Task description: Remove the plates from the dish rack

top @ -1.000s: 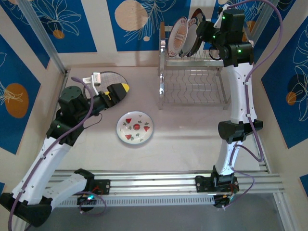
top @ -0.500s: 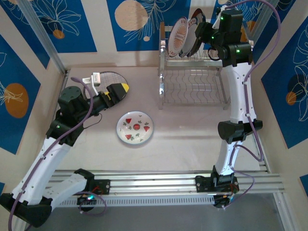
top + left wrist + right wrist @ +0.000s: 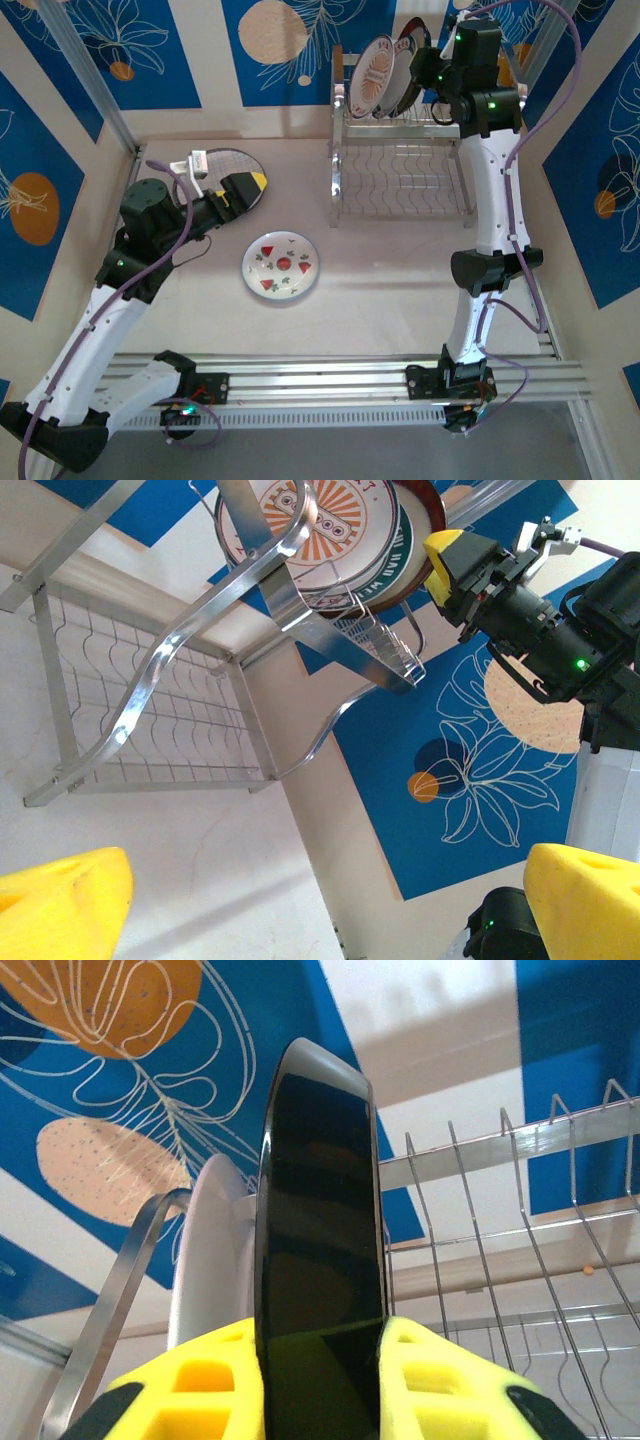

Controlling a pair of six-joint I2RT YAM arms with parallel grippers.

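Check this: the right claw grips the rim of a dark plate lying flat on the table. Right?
No. The dark plate stands on edge in the rack, not flat on the table; the right claw grips its rim, as the right wrist view shows.

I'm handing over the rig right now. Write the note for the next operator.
Left gripper: open, empty, over the table by the plaid plate.
Right gripper: shut on the rim of the dark plate, upright in the dish rack's upper tier.
Done: strawberry plate and plaid plate lie on the table.
To do: lift out the dark plate, then the green-banded plate beside it, then the sunburst plate.
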